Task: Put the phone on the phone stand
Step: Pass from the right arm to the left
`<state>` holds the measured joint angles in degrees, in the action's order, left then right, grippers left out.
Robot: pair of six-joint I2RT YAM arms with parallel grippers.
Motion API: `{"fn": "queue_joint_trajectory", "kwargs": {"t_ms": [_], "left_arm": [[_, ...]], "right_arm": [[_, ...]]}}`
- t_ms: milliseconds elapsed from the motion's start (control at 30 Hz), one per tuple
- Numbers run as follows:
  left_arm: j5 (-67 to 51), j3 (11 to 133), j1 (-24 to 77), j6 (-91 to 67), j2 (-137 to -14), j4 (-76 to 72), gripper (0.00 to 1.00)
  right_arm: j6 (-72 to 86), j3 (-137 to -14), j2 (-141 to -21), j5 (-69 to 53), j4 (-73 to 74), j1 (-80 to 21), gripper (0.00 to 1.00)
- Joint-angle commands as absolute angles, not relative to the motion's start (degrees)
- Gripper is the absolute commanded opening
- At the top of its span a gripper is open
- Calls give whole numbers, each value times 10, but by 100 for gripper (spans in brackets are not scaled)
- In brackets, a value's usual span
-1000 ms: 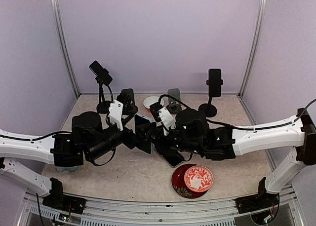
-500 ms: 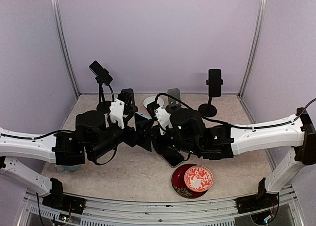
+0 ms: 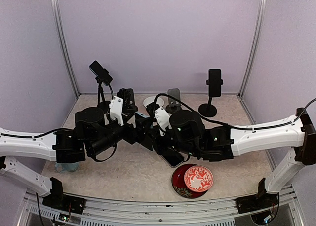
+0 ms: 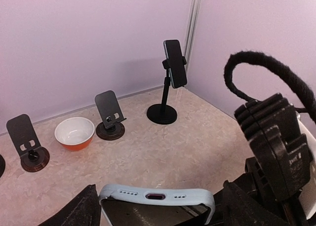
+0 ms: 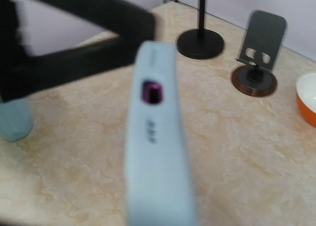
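Hand-over step: my right jaws pinch the phone, and my left jaws stand wide around it, maybe touching. Next, left squeezes, then right lets go.

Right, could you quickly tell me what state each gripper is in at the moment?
Left gripper: jaws either side of the phone; whether gripping cannot be told.
Right gripper: shut on the phone.

The left arm and the right arm reach inward, tips meeting.
The right gripper is closed on the phone; the left gripper stands wide around it, contact not clear.
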<state>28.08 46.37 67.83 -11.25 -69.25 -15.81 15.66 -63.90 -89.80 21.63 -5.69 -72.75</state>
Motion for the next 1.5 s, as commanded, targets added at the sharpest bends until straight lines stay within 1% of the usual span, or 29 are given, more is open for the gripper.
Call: {"fn": "queue_joint_trajectory", "kwargs": {"t_ms": [0,167,233,333,467,667,700,733,767,867,1133,1467], "left_arm": [[243,459,667,-128,-694,-157,87],[240,463,663,-130,-700,-153,84],[235,463,662,-130,-702,-153,79],[230,462,659,-131,-703,-154,68],[225,458,654,-132,-699,-155,61],[224,451,652,-135,-688,-155,57],[224,450,652,-135,-686,-155,57],[225,451,652,-135,-684,-154,56],[226,451,652,-135,-682,-153,54],[228,452,652,-132,-677,-152,53],[226,449,649,-131,-679,-157,52],[225,436,642,-132,-666,-161,49]], "right_arm": [[124,-650,-874,189,-142,-757,0],[119,-655,-878,190,-142,-761,0],[115,-660,-879,192,-141,-763,0],[112,-668,-884,196,-133,-765,0],[110,-672,-887,201,-130,-765,0],[109,-683,-895,205,-118,-765,0],[110,-684,-894,205,-115,-765,3],[111,-684,-893,207,-113,-765,11],[111,-684,-891,209,-110,-765,15],[114,-676,-881,212,-111,-765,20],[121,-669,-879,215,-111,-765,22],[116,-677,-893,217,-115,-765,20]]}}
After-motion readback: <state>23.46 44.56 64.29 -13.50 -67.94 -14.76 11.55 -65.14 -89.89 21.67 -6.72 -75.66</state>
